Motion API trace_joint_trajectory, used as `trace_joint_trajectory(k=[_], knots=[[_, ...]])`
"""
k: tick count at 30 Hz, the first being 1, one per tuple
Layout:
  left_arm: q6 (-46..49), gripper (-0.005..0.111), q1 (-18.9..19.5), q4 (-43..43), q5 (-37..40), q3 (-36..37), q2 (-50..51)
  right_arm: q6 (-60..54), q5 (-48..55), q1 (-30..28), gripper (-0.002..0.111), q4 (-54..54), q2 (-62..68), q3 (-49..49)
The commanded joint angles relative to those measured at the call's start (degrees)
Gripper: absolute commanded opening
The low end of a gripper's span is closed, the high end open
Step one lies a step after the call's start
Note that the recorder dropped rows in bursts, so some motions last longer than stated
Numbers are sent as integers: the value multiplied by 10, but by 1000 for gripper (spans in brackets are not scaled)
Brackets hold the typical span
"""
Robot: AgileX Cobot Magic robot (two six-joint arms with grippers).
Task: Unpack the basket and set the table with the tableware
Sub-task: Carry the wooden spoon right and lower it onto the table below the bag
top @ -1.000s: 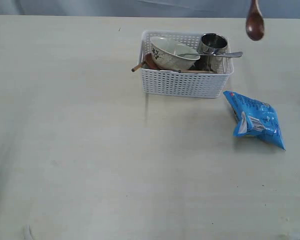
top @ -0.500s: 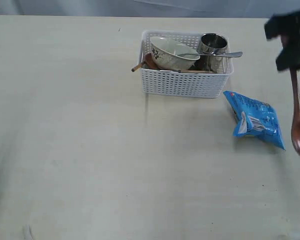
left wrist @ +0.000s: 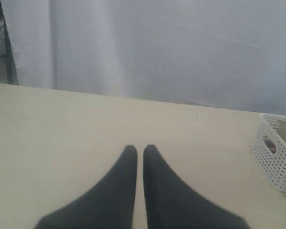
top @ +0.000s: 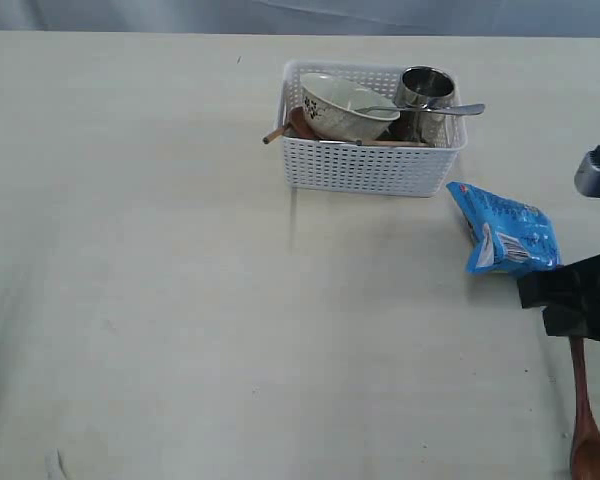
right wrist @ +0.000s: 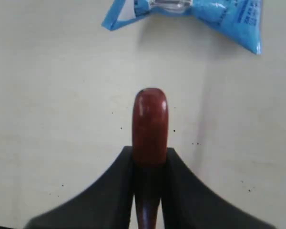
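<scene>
A wide pale table [top: 160, 280] holds a white perforated basket [top: 365, 168] standing close to the far edge, somewhat right of the middle. Inside the basket a cream bowl [top: 342, 108] with dark floral marks leans tilted, and a shiny steel cup [top: 425, 90] stands beside it. A silver fork [top: 430, 109] lies across the cup's rim, and brown wooden sticks [top: 273, 135] poke out over the basket's left wall. Just beside the basket, toward the right edge, a crinkly blue snack bag [top: 508, 238] lies flat. Near the right front corner, the right gripper [top: 578, 335] grips the handle of a glossy red-brown spoon [top: 588, 430], whose bowl hangs down close to the tabletop; whether it touches cannot be told. The left gripper [left wrist: 139, 150] hovers over bare table, its fingers pressed almost together around nothing.
</scene>
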Motion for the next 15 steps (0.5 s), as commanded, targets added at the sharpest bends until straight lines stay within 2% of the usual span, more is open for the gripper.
trace_joint_trajectory(k=[1, 15], knots=[[2, 5, 3, 0, -2, 2, -2, 1, -28, 14, -1, -2, 62, 0], [2, 5, 3, 0, -2, 2, -2, -21, -130, 14, -1, 10, 203, 0]])
